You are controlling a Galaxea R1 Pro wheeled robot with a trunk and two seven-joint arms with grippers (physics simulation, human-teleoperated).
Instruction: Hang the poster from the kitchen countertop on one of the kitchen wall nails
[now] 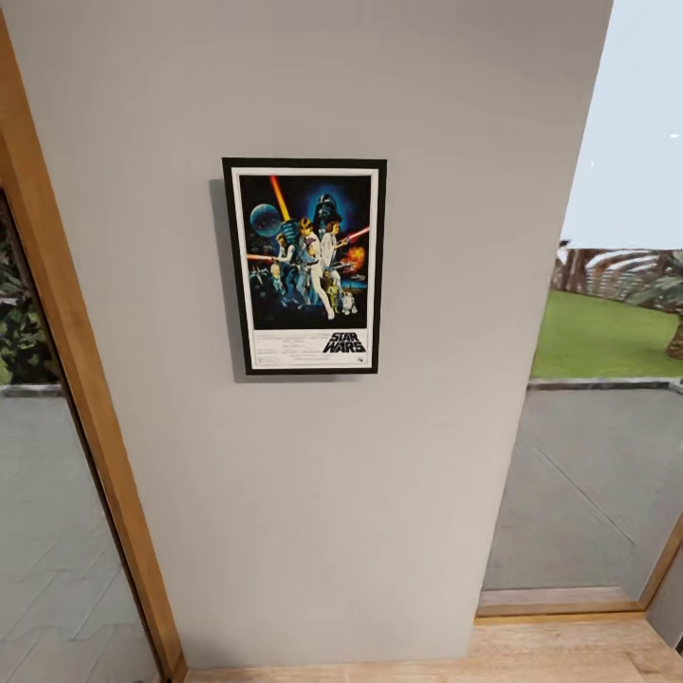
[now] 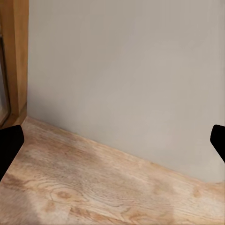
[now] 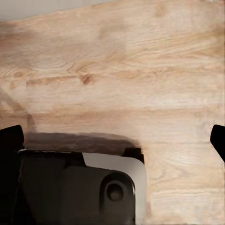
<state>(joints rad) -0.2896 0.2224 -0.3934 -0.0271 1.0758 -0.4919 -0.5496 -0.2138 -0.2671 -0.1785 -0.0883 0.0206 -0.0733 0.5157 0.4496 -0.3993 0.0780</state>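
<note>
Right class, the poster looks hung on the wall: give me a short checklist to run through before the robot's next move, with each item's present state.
1. Poster is on the grey wall, not in an end effector: ok.
2. Poster hangs straight, logo at the bottom: ok.
3. Nail actually carries the frame: cannot tell, it is hidden behind the poster.
4. Left end effector is open and empty, over the wooden floor: ok.
5. Right end effector is open and empty: ok.

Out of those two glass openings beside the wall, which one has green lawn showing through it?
The window on the right of the wall with the poster: grass and trees lie beyond it. The left opening shows dark foliage and grey paving.
</note>
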